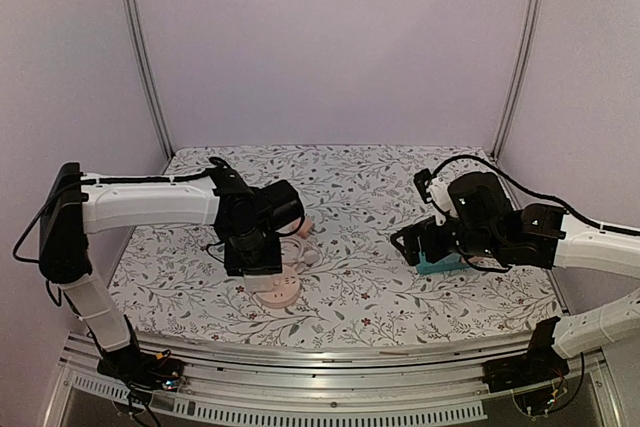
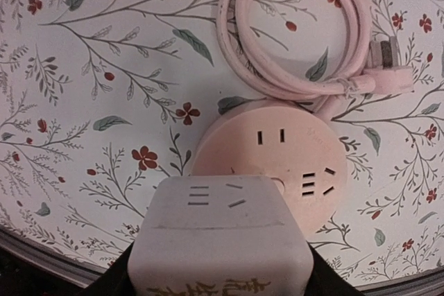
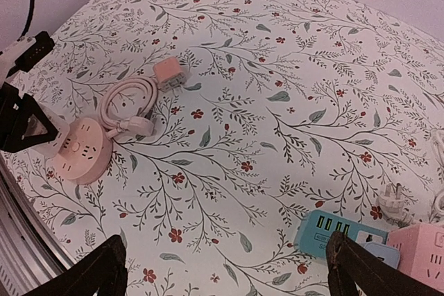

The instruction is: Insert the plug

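Observation:
My left gripper [image 2: 223,279] is shut on a white cube adapter [image 2: 218,230] with socket slots on its top face. It holds the cube just at the near edge of a round pink power strip [image 2: 284,161], overlapping its rim; whether they touch I cannot tell. The strip's pink cable [image 2: 298,32] lies coiled beyond it, ending in its own plug [image 2: 385,74]. In the top view the left gripper [image 1: 252,252] hangs over the pink strip [image 1: 278,293]. My right gripper [image 3: 229,268] is open and empty above the cloth, next to a teal USB charger [image 3: 338,235].
A small pink adapter [image 3: 168,73] lies beyond the coil. A pink cube socket [image 3: 424,261] and a white plug [image 3: 393,206] sit at the right near the teal charger [image 1: 440,265]. The flowered cloth [image 1: 350,187] covers the table; walls enclose the back and sides.

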`<control>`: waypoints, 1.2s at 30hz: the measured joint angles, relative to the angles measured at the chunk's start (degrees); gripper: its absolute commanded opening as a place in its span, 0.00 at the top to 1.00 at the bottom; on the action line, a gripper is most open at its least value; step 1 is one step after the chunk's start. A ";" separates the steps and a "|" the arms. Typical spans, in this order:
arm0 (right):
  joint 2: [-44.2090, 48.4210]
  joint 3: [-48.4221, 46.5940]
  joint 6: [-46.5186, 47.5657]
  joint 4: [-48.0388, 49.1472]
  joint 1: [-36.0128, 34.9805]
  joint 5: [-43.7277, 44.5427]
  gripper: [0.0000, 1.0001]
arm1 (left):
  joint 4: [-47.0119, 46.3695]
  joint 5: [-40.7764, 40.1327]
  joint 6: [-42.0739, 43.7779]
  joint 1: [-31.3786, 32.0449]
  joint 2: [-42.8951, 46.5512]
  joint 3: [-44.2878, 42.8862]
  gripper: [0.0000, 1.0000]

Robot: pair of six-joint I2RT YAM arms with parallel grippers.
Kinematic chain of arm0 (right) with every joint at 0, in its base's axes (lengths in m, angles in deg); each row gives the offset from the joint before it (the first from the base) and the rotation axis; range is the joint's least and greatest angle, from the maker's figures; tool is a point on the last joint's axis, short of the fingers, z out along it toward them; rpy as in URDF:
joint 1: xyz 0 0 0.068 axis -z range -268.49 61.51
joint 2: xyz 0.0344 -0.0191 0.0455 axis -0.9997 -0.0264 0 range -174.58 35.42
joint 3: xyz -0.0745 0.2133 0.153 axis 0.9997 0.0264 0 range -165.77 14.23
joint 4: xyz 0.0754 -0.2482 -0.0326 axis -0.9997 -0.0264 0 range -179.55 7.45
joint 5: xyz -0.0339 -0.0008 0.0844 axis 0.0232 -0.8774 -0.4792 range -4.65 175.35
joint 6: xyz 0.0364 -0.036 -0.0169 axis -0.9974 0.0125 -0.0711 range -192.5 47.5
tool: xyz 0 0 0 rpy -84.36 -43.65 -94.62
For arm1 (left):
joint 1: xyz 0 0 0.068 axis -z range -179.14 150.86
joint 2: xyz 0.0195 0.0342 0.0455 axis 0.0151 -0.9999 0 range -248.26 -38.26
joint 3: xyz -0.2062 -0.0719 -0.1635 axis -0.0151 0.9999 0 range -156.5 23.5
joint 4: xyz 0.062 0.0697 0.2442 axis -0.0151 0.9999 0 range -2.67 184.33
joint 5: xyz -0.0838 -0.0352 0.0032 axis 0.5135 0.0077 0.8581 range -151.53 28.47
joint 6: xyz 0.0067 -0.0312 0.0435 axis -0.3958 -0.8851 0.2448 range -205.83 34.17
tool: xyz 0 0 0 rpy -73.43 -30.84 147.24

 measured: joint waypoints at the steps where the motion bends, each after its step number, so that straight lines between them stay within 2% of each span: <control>1: 0.00 0.00 0.00 0.00 0.00 0.04 0.01 | -0.02 0.07 0.15 0.00 0.00 0.00 1.00; 36: 0.00 0.04 0.20 0.00 0.02 0.07 0.01 | -1.49 0.46 1.42 -1.29 -0.09 0.17 1.00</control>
